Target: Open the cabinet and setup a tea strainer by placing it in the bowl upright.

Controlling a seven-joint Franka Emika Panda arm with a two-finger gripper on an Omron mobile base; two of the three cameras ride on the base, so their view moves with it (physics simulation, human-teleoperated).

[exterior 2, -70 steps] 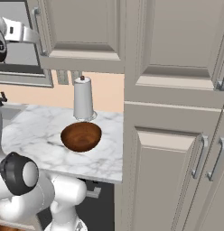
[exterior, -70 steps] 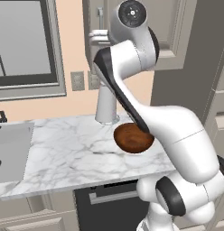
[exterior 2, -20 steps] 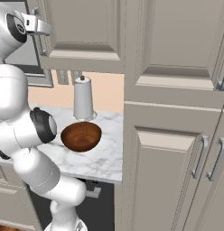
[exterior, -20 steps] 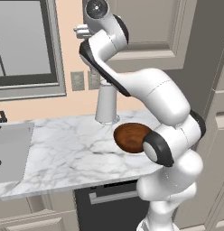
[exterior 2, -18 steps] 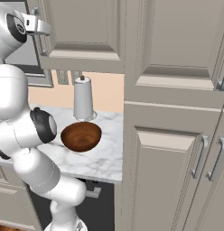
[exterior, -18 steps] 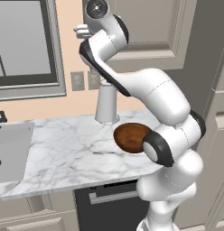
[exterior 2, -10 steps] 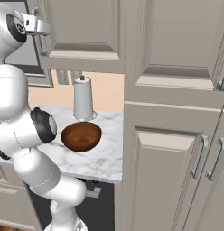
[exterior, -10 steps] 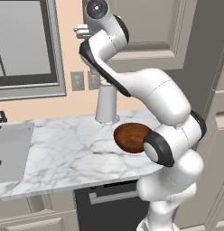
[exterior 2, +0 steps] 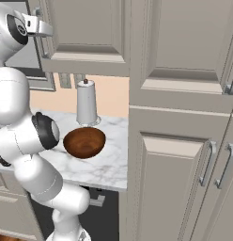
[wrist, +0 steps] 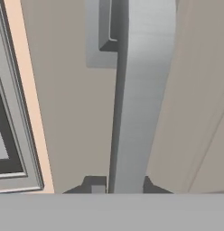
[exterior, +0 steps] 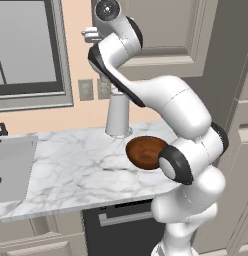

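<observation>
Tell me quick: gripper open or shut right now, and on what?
Gripper: shut on the cabinet handle, one fingertip on each side of the silver bar.

bowl (exterior 2: 84, 142) apparently just before towel roll (exterior 2: 87, 103)

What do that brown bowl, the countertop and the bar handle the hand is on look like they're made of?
The bowl looks like polished wood: reddish-brown, glossy, with faint grain. The countertop looks like marble or an imitation: white with grey veins. The cabinet handle looks like brushed metal: silver-grey with a soft sheen. The hand is closed on it.
</observation>
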